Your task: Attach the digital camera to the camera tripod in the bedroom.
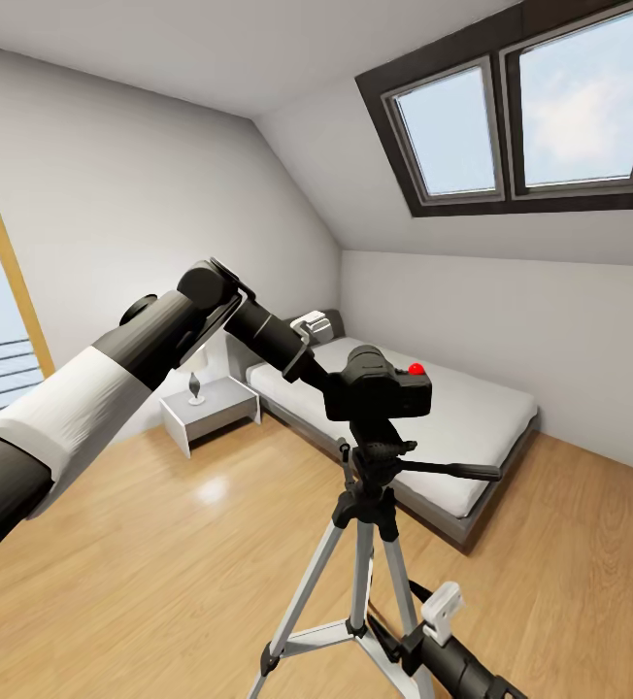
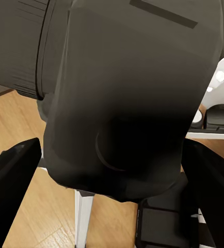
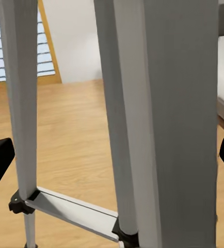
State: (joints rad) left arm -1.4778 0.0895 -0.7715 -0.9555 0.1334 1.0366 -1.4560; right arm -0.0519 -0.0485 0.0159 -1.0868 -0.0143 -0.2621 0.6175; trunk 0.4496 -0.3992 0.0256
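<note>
Atop the camera tripod [image 1: 360,544], the left claw [image 2: 112,155] grips the digital camera [image 1: 380,385]; right claw's [image 3: 112,155] opening unclear.

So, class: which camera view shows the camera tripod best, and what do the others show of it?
The head view: the camera tripod stands whole from pan head to spread silver legs, the digital camera above it. The right wrist view shows close-up legs and a brace; the left wrist view, a leg beneath the camera.
</note>
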